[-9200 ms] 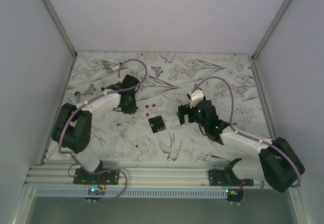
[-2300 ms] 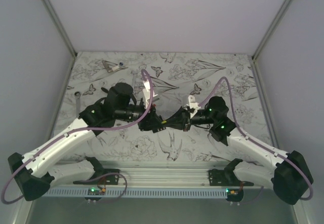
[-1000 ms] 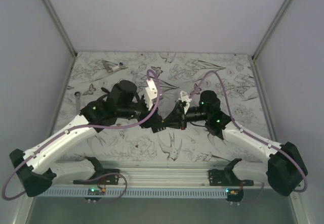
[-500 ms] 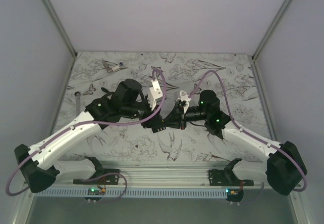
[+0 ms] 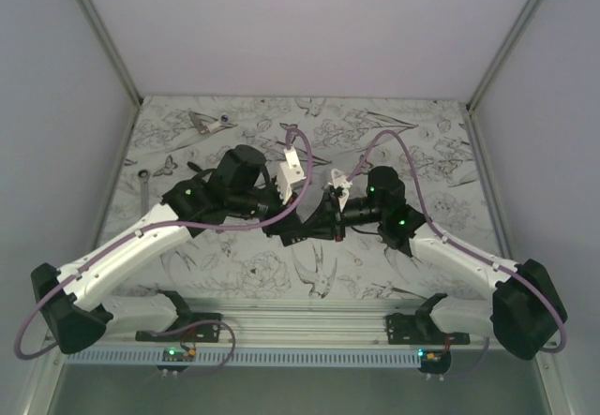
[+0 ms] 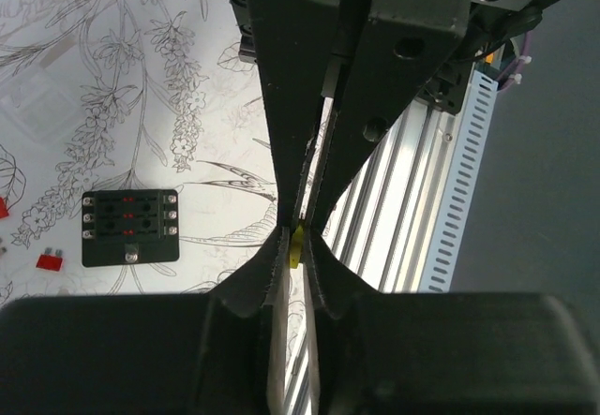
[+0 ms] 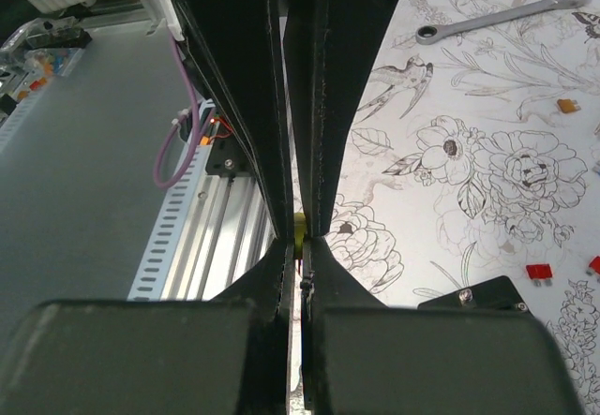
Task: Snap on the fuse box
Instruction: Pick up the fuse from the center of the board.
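Left gripper [image 6: 294,252] is pinching tighter on a yellow plastic bit [image 6: 296,242], shut right gripper [image 7: 300,246] touching it, black square fuse box [image 6: 129,226] at nine o'clock.

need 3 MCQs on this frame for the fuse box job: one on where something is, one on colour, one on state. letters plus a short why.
1. Where is the fuse box?
A. flat on the table, held by nothing
B. hanging in the air
C. standing on edge

2. What colour is the small piece where the left tool and the right tool meet tip to tip?
A. red
B. yellow
C. blue

3. How does the right tool stand?
A. wide open
B. shut
C. out of view

Answers:
1 A: the left wrist view shows it lying face up on the floral surface, away from the fingers.
2 B: both wrist views show a yellow speck at the tips.
3 B: its fingers leave almost no gap in the right wrist view.
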`<act>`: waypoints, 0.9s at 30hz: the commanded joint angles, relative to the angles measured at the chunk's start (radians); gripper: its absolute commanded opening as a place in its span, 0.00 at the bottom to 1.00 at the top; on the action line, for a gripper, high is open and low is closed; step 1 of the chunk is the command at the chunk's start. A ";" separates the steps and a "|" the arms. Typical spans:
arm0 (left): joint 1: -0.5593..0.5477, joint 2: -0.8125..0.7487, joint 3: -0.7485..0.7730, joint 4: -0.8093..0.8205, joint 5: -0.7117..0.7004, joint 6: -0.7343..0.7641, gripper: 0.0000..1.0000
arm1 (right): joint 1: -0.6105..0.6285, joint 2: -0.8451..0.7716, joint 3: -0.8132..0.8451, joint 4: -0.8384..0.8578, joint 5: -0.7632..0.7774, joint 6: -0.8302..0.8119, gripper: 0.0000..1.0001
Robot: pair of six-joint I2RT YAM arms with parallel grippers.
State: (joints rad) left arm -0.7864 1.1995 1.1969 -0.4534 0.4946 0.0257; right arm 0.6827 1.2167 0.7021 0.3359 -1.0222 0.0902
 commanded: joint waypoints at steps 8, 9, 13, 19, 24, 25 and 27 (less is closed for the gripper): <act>-0.010 0.003 -0.002 -0.004 0.069 0.039 0.00 | 0.002 0.003 0.055 0.039 -0.038 0.017 0.00; -0.010 0.005 -0.002 -0.004 0.065 0.039 0.00 | 0.002 0.005 0.057 0.035 -0.035 0.016 0.00; -0.009 0.000 -0.005 -0.002 0.016 0.033 0.00 | 0.000 0.011 0.059 -0.025 0.013 -0.031 0.14; 0.008 -0.018 -0.026 -0.006 -0.128 -0.018 0.00 | -0.001 0.039 0.054 -0.102 0.150 -0.059 0.41; 0.034 -0.036 -0.060 -0.012 -0.269 -0.092 0.00 | -0.006 0.056 0.031 -0.135 0.351 -0.021 0.50; 0.038 -0.040 -0.068 -0.012 -0.330 -0.118 0.00 | -0.005 0.060 0.024 -0.140 0.424 -0.007 0.50; 0.048 -0.041 -0.082 -0.024 -0.477 -0.195 0.00 | -0.008 0.095 0.016 -0.141 0.563 0.042 0.49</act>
State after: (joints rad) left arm -0.7578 1.1812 1.1461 -0.4557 0.2665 -0.0425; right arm 0.6827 1.2732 0.7223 0.2218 -0.7391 0.0673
